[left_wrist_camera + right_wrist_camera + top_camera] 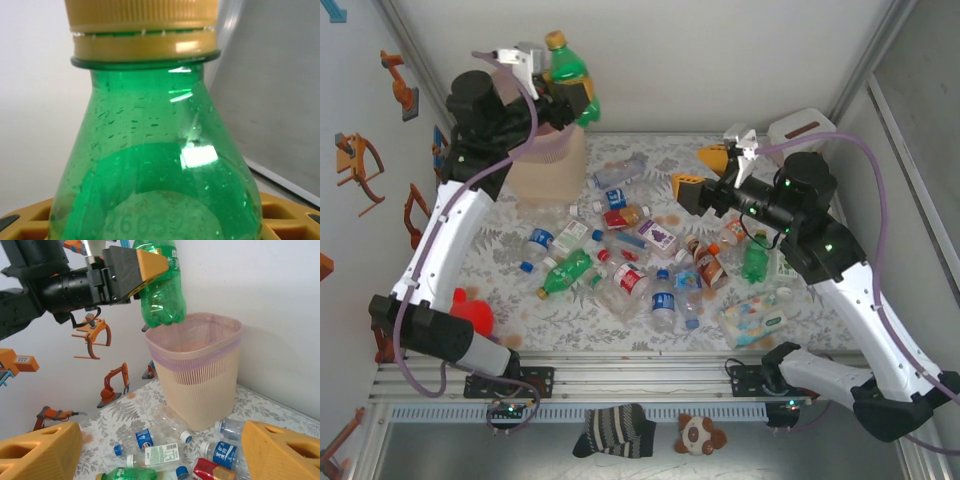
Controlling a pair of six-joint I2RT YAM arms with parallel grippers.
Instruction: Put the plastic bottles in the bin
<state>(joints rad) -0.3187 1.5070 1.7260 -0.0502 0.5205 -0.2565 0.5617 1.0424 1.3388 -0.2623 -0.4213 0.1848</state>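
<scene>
My left gripper [565, 90] is shut on a green plastic bottle [569, 68] with a yellow cap [142, 30], holding it upright in the air. In the right wrist view this green bottle [162, 292] hangs just above the rim of the bin [196, 367], a beige ribbed basket with a pink liner. From above, the bin [552, 165] is partly hidden under the left arm. Several plastic bottles [620, 255] lie scattered on the floral table. My right gripper [699, 171] is open and empty, raised over the bottles near the bin [170, 445].
A pastel wipes pack [757, 318] lies at the front right. A white tissue box [800, 130] stands at the back right behind the right arm. A red toy [472, 310] sits at the front left. A striped sock [615, 430] and a plush [700, 433] lie below the table edge.
</scene>
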